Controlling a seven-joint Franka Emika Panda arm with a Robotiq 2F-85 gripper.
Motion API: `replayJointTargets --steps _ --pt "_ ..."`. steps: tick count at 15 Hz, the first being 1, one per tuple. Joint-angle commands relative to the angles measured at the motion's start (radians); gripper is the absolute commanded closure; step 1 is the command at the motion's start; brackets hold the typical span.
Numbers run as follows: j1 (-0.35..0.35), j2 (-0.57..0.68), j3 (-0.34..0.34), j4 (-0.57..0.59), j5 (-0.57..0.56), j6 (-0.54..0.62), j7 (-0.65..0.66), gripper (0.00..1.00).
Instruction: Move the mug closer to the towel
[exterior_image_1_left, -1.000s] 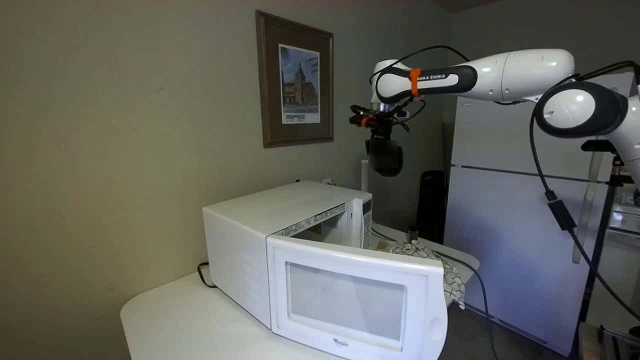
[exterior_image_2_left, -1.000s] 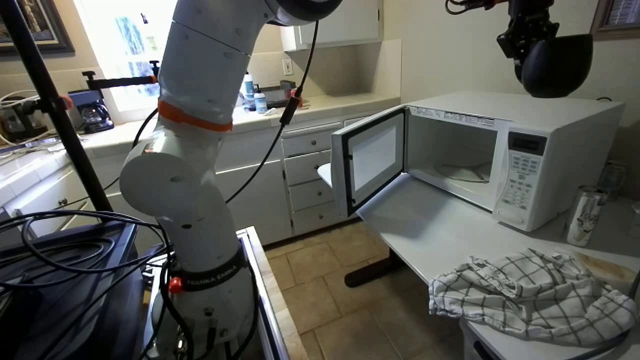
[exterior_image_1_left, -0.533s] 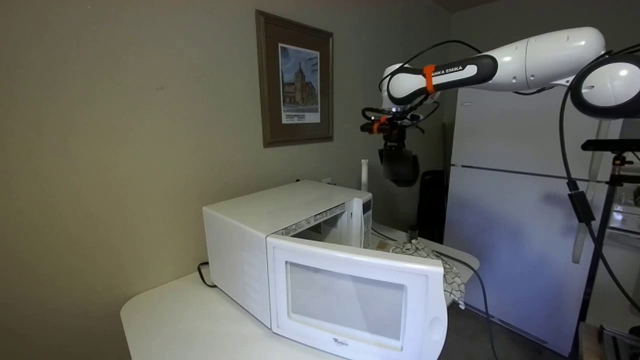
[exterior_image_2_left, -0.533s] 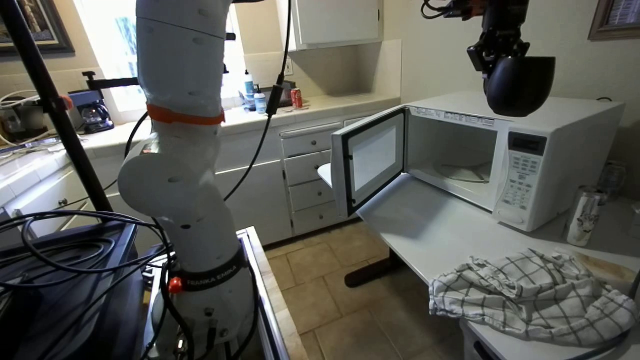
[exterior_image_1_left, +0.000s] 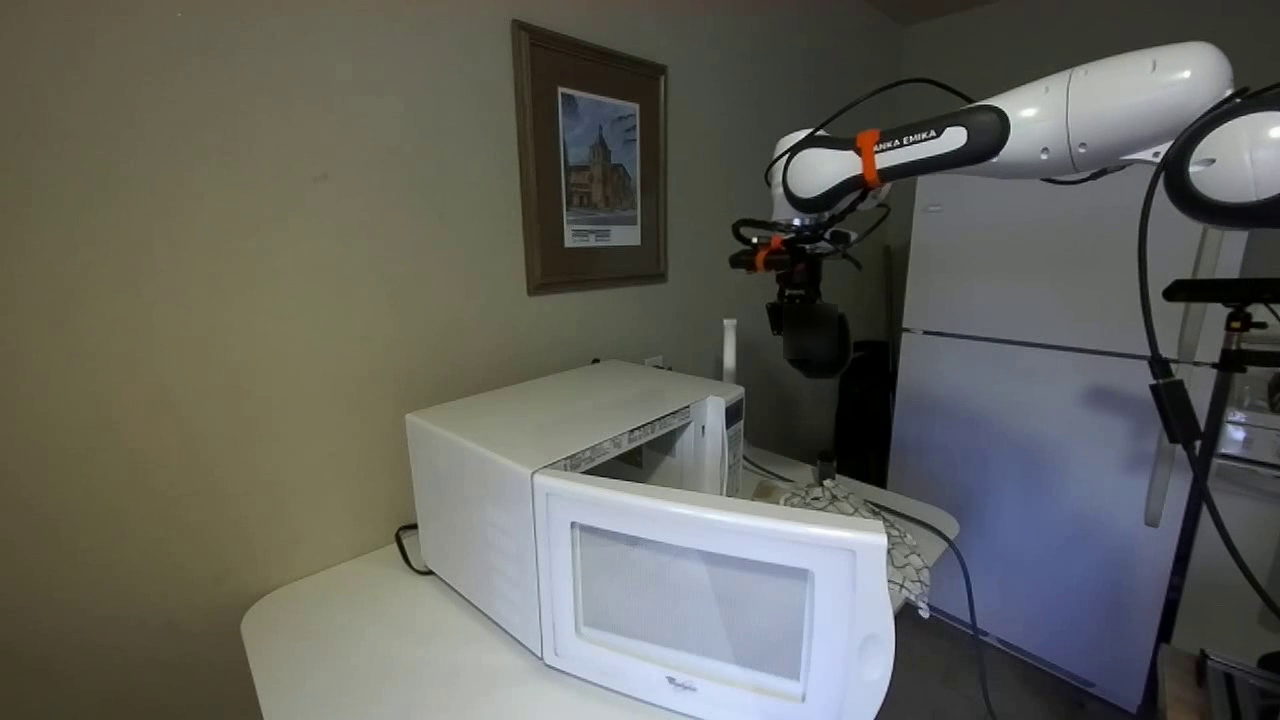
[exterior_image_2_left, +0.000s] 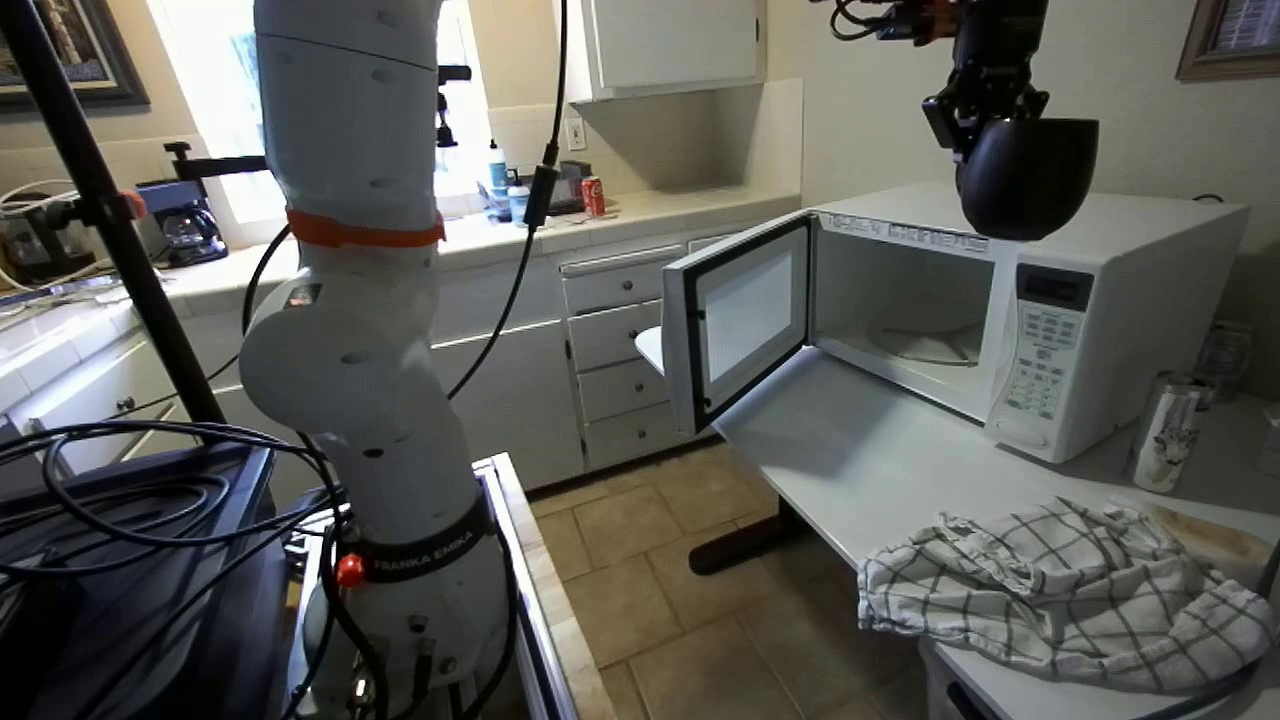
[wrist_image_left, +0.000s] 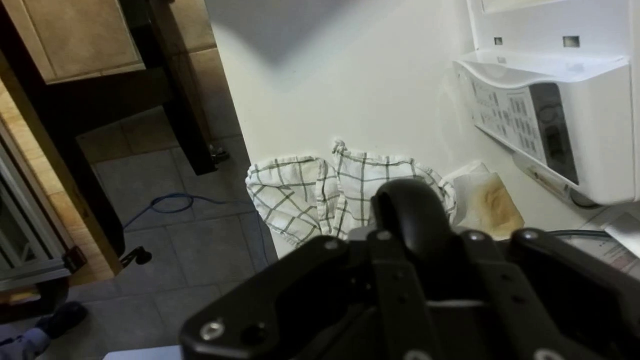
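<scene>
A white table (exterior_image_2_left: 880, 470) has a big microwave (exterior_image_2_left: 1150, 275) on it, its door (exterior_image_2_left: 750, 320) open. A tall can (exterior_image_2_left: 1168, 440) stands nearby. A crumpled checked towel (exterior_image_2_left: 1060, 590) lies at the edge, beside a flat brownish thing (wrist_image_left: 492, 202).

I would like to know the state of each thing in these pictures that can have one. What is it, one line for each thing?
Black mug, upright, held up in the air, contents hidden
Gripper, closed on the mug's handle
Towel, crumpled, lying on the table
Microwave door, open
Microwave display, apparently dark
Tall can, upright; whether opened, I cannot tell
Red can, upright
Fridge doors, shut
</scene>
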Motion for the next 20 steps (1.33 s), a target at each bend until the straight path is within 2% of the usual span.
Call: replayJointTargets --steps 1,7,10,13,15,16,19,20 --pt "0.044 -0.111 -0.078 -0.208 0.001 0.156 -0.120 0.98" --pt "0.053 -0.207 -0.126 -0.522 0.065 0.448 -0.356 0.98" --pt "0.080 -0.212 -0.117 -0.678 0.040 0.590 -0.402 0.98" --pt "0.116 -0.159 -0.107 -0.754 0.004 0.698 -0.407 0.98" --pt "0.136 -0.108 -0.114 -0.733 -0.008 0.644 -0.364 0.98" --pt "0.135 -0.122 -0.119 -0.745 0.025 0.660 -0.393 0.93" --pt "0.147 -0.085 -0.122 -0.744 0.018 0.660 -0.385 0.93" --pt "0.146 -0.085 -0.124 -0.741 0.016 0.660 -0.385 0.98"
